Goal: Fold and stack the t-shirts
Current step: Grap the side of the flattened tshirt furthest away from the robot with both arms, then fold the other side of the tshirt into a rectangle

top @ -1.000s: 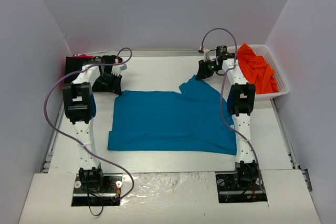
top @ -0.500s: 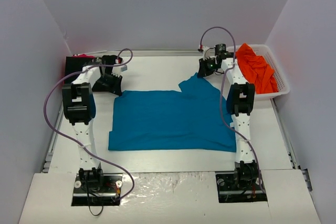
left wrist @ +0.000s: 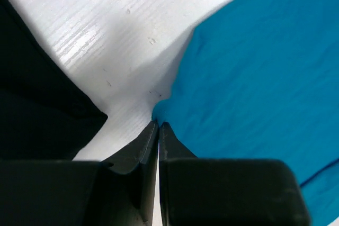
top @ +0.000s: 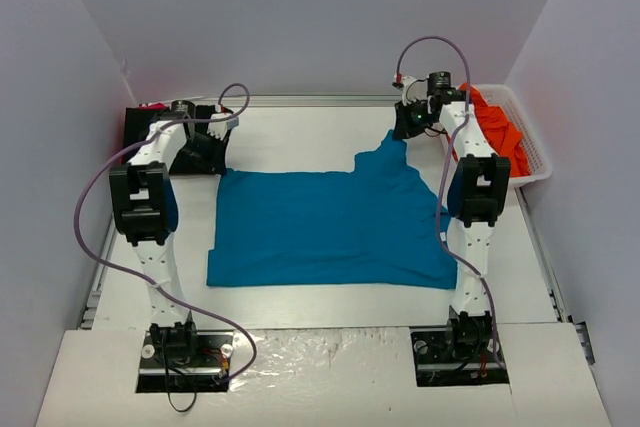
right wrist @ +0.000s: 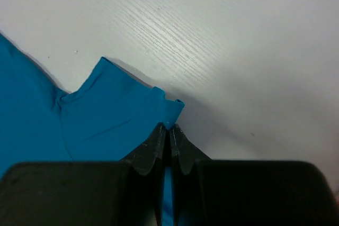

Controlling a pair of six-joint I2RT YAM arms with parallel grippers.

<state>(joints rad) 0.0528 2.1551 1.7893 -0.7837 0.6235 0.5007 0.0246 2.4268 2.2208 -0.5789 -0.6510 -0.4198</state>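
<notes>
A teal-blue t-shirt (top: 330, 227) lies spread flat in the middle of the table. My left gripper (top: 213, 159) is at its far left corner. In the left wrist view that gripper (left wrist: 158, 124) is shut, pinching the edge of the teal cloth (left wrist: 254, 78). My right gripper (top: 405, 130) is at the far right, shut on a corner of the shirt that is drawn out to a point. The right wrist view shows the gripper (right wrist: 169, 127) with teal cloth (right wrist: 106, 115) clamped between its fingers. An orange t-shirt (top: 495, 132) is heaped in the basket. A black t-shirt (top: 135, 127) lies at the far left.
The white slotted basket (top: 535, 162) stands at the far right, close beside the right arm. The black cloth (left wrist: 37, 115) is just left of my left gripper. Purple cables loop over both arms. Grey walls enclose the table.
The right gripper has shut on the shirt's far right corner and moved back and right, stretching it out. The left gripper has lifted its corner slightly.
</notes>
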